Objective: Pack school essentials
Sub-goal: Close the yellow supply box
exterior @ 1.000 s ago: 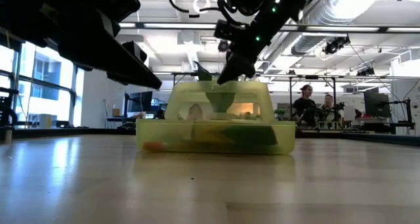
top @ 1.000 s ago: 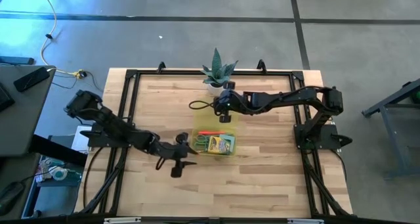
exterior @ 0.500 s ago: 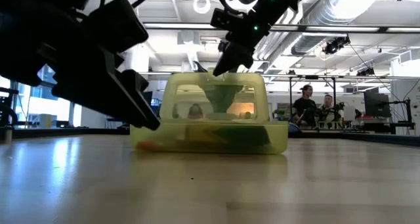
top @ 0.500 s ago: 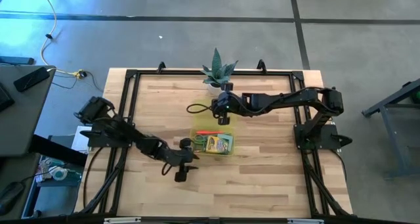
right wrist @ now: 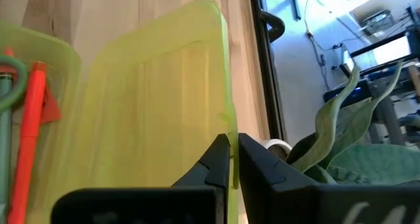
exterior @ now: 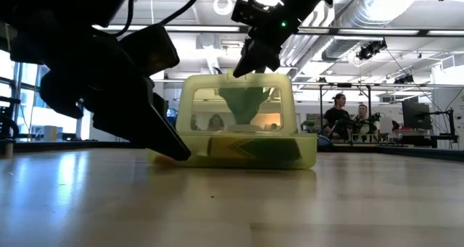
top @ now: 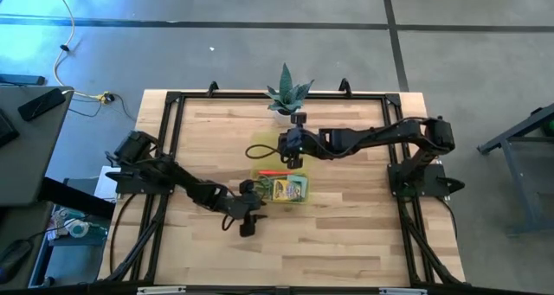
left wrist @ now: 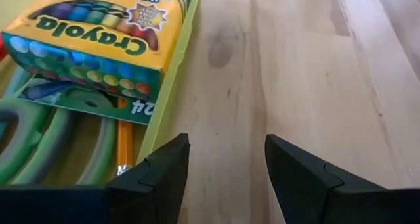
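A translucent yellow-green pencil box (top: 281, 189) stands mid-table with its hinged lid (exterior: 235, 102) raised upright. Inside lie a Crayola crayon box (left wrist: 98, 40), green-handled scissors (left wrist: 39, 152), a pencil (left wrist: 123, 142) and a red pen (right wrist: 33, 119). My right gripper (right wrist: 233, 152) is shut on the lid's free edge, above the box. My left gripper (left wrist: 226, 165) is open, low over the table at the box's near side. One of its fingers is over the box's wall (left wrist: 172, 86), the other over bare wood. My right gripper pinches the lid's free edge (right wrist: 226, 122) between its two fingers, slanting down from the table's right side. The lid stands raised on its hinge, its edge up, over the box on the table. My left gripper: I cannot tell whether its finger (left wrist: 161, 171) touches the box's wall.
A spiky green plant (top: 286, 94) in a white pot (right wrist: 275, 147) stands at the table's far edge, just behind the raised lid. Bare wood lies left, right and near of the box. People sit in the room beyond the table (exterior: 348, 116).
My left gripper has come down toward the table and moved right, up to the box's near side, rolling a little, still open. My right gripper has drawn the lid's edge slightly up and toward the table's near side, and the lid stands higher and more upright.
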